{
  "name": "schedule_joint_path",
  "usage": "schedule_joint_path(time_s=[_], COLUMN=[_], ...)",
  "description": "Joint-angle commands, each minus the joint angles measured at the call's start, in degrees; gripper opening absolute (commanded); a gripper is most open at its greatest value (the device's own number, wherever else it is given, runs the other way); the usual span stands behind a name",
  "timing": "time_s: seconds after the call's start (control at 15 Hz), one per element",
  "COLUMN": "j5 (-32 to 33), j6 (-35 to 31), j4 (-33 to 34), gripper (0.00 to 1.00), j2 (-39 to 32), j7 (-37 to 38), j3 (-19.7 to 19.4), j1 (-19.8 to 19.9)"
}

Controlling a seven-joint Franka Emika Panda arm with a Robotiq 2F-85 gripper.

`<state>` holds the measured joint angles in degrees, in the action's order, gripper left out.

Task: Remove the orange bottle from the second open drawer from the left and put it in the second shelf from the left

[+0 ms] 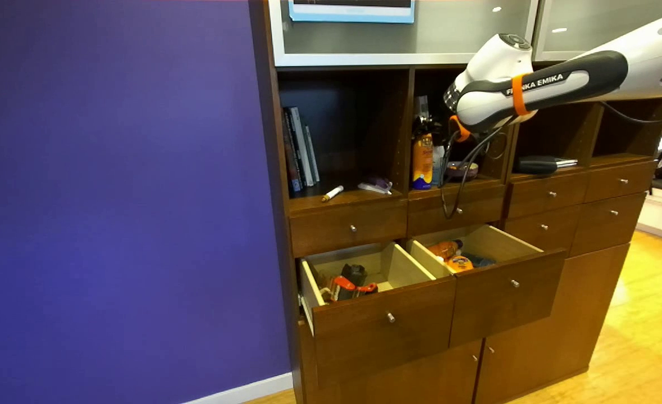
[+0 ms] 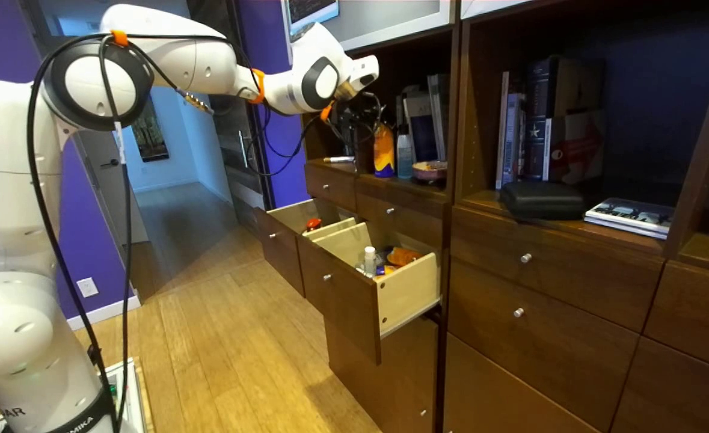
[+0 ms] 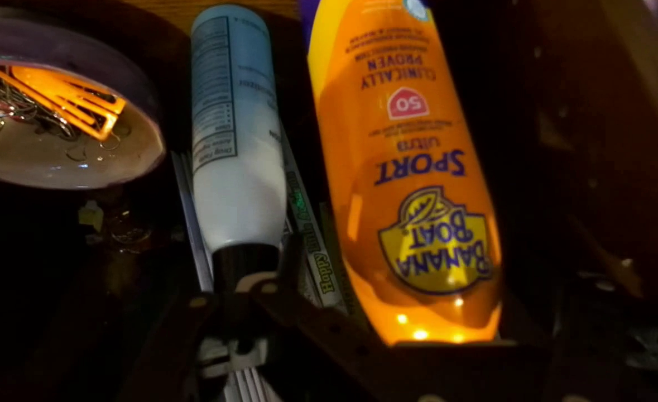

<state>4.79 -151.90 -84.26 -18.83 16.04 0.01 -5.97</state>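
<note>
Orange bottle (image 1: 422, 161) stands in 2nd shelf from left (image 1: 502, 165). End effector isn't gripping it; snagging while retreating could tip it into pale bottle (image 3: 236, 128).

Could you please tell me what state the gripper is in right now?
Gripper: open and not holding anything, but exactly how far open, and whether it is moving, cannot be told; it is too dark near the top of the orange Banana Boat bottle.
</note>
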Motion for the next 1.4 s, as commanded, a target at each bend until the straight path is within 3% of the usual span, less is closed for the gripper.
schedule_joint_path(time_s=[0.0,0.8,1.33], j5=[-0.07,-2.46,-6.45], j6=[1.24,12.08,26.09], j4=[1.85,0.68,-2.28], gripper=[1.0,1.0,1.0], j2=[-0.46,4.87,11.4], j7=[-1.37,-10.03,-18.37], j3=[-0.21,1.22,1.7], j1=[-0.4,1.7,3.51])
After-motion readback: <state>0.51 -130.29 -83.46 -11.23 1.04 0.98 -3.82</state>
